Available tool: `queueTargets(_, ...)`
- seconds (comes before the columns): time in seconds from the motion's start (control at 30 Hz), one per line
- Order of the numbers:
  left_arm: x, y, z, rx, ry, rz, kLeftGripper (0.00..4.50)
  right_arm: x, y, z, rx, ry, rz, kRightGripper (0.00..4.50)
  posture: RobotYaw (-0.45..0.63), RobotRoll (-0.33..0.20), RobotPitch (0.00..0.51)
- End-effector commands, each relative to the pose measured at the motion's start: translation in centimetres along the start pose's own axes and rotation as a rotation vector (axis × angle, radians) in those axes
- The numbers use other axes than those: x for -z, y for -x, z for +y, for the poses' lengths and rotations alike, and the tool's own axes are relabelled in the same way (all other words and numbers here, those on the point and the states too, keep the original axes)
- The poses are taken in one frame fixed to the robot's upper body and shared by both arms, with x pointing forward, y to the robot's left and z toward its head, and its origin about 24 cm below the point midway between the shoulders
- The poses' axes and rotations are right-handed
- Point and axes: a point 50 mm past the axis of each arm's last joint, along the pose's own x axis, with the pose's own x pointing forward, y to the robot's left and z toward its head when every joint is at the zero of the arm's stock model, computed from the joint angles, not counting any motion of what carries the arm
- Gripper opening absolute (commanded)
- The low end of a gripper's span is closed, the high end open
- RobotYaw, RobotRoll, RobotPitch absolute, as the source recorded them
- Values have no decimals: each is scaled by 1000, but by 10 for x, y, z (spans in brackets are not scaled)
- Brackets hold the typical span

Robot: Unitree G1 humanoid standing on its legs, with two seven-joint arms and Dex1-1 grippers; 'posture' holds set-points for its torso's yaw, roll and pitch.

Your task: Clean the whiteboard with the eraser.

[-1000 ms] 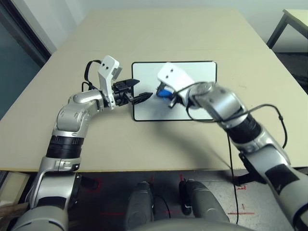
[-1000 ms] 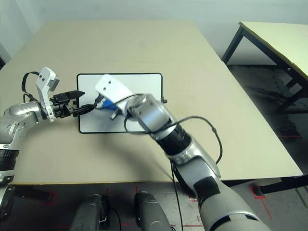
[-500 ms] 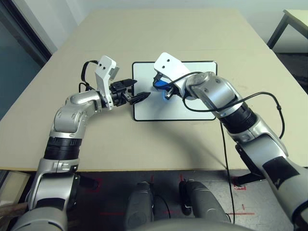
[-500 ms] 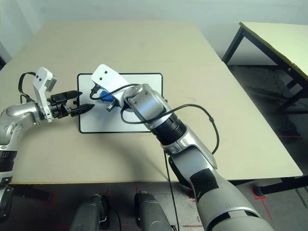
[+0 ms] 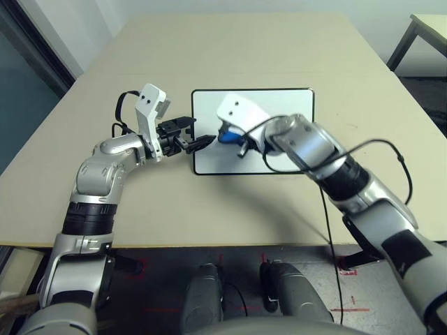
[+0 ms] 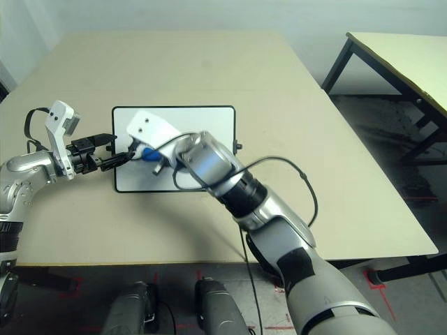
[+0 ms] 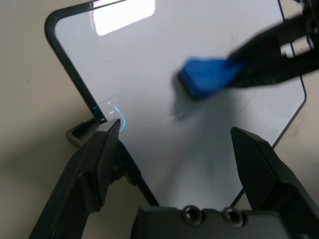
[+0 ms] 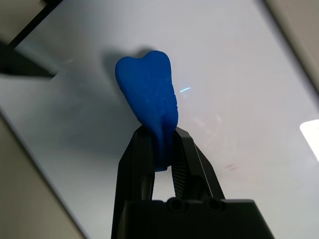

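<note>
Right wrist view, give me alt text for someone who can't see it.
The right gripper with two black fingers is shut on a small bright blue squashed eraser and holds it against the glossy white rectangular whiteboard. A short faint blue mark shows on the board beside the eraser.

Both arms were clad in silver shells with black ribbed bands at the joints. Each wrist carried a white angular camera housing with two small dark dots on its face. A thin black cable looped loosely beside the right forearm. The left end effector [image 5: 199, 142] and the right end effector [image 8: 163, 144] each had two black tapered fingers, with small screws at the base.
</note>
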Motion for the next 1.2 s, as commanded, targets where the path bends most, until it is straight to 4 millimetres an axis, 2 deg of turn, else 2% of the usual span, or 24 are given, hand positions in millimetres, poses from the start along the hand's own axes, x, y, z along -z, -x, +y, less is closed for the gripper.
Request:
queueTargets(0.03,2,3,-1,-2,0,2,4500,8,-4,9,-36,6,28,470,-7,0,119)
queueTargets(0.17,3,5,-1,-8,2,1,4500,29,1,30,-113,37,92,468,-3,0,119)
queueTargets(0.33,4,5,-2,-6,4,2,4500,41,8,36,-134,40,131,463,-10,0,119)
queueTargets(0.4,4,5,-2,-2,4,4,4500,40,9,25,-97,14,130,463,-14,0,120)
queueTargets(0.6,2,2,-2,9,0,5,4500,37,20,-41,127,-99,118,462,-29,0,115)
queueTargets(0.67,1,0,-2,13,-2,4,4500,38,24,-57,177,-121,121,462,-35,0,113)
queueTargets(0.77,-1,-2,-3,21,-5,2,4500,44,28,-67,205,-135,136,462,-41,0,111)
queueTargets(0.83,-1,-3,-4,26,-6,2,4500,49,29,-60,188,-132,153,461,-46,0,110)
queueTargets(0.93,-2,-4,-4,31,-7,1,4500,57,29,-41,127,-120,180,461,-50,0,111)
queueTargets(1.07,-3,-6,-5,38,-7,1,4500,67,34,-8,25,-101,210,461,-57,0,113)
queueTargets(1.2,-3,-6,-5,39,-6,1,4500,71,37,0,3,-102,221,461,-55,0,106)
